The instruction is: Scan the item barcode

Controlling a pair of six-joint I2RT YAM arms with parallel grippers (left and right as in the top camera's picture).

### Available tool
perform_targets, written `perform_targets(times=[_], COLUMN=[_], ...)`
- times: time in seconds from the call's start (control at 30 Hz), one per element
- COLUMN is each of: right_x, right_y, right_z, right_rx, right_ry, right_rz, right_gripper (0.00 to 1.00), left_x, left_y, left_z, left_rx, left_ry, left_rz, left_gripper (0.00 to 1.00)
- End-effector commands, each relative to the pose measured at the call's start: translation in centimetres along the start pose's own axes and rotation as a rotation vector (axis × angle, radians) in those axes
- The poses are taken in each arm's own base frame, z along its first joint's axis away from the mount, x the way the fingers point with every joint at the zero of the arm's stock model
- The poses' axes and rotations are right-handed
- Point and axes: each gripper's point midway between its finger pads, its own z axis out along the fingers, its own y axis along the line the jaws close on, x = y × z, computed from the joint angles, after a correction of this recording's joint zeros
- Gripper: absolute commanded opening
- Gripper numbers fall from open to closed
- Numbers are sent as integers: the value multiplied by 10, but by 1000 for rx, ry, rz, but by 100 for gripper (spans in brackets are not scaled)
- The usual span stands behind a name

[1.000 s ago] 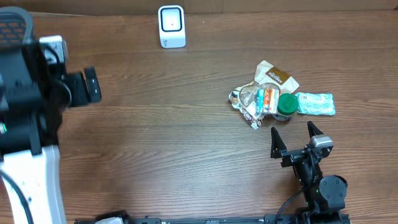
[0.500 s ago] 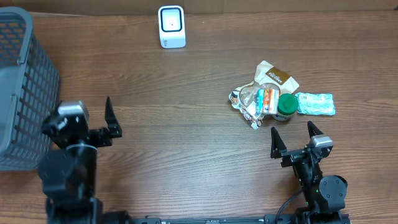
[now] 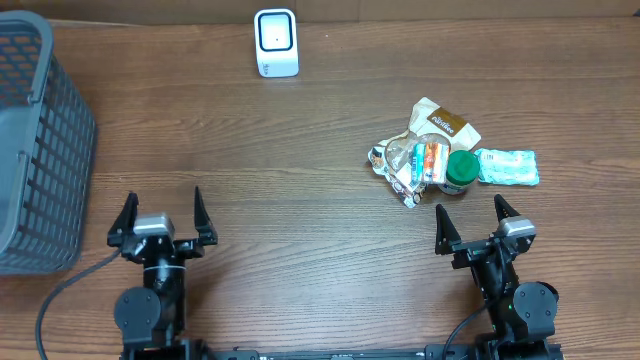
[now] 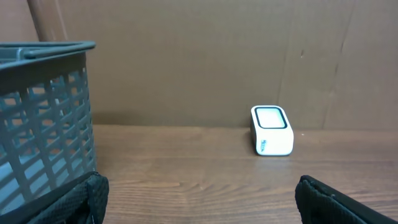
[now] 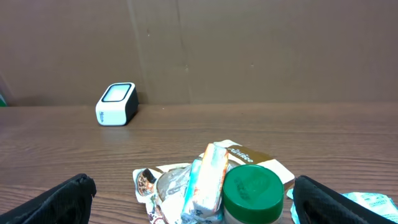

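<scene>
- Where the wooden table [image 3: 300, 210] is bounded at nine o'clock in the overhead view, a grey mesh basket [image 3: 40, 140] is seen. Its rim is cut by the left edge of the picture.
- At seven o'clock the left gripper [image 3: 162, 203] is found, its jaws spread wide with nothing between them. The basket's near corner is passed just to its left without contact, and bare wood is left ahead of it toward twelve o'clock.
- At twelve o'clock, close to the far edge and the cardboard wall [image 4: 199, 56], the white scanner [image 3: 276, 42] is stood with its framed window tilted upward. Open table is left on its left, right and near sides.
- From the middle of the table out to six o'clock, a broad stretch of bare wood is left free between the two arms.
- At three o'clock the pile of items [image 3: 430, 155] is heaped, well apart from the scanner.
  - A brown pouch [image 3: 445, 124] is laid at its far side and a crinkled clear wrapper [image 3: 395, 160] at its left.
  - A green-lidded jar [image 3: 461, 168] is stood upright, with a teal packet [image 3: 508, 166] lying flat against its right.
  - No barcode can be made out.
- At five o'clock the right gripper [image 3: 468, 203] is held with jaws spread wide and empty. Its tips are kept just short of the pile's near edge.
</scene>
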Motion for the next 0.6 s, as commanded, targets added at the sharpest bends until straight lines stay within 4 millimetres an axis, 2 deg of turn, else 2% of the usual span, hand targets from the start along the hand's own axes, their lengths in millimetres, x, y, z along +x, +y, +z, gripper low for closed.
perform_targets(times=[0.0, 0.23, 0.37, 0.57], right_x=[2, 2, 2, 2], right_y=[-2, -2, -2, -2], right_z=[0, 0, 0, 0], right_rx=[5, 5, 5, 5], right_ry=[-5, -5, -5, -5], right_rz=[5, 6, 6, 6], right_gripper=[100, 100, 100, 100], left_x=[18, 44, 69, 65], left_y=[-3, -3, -3, -9], left_z=[-3, -5, -12, -12], left_rx=[15, 15, 15, 43], left_ry=[-2, 39, 136, 121], left_rz=[-7, -6, -5, -14], left_gripper=[100, 100, 99, 100])
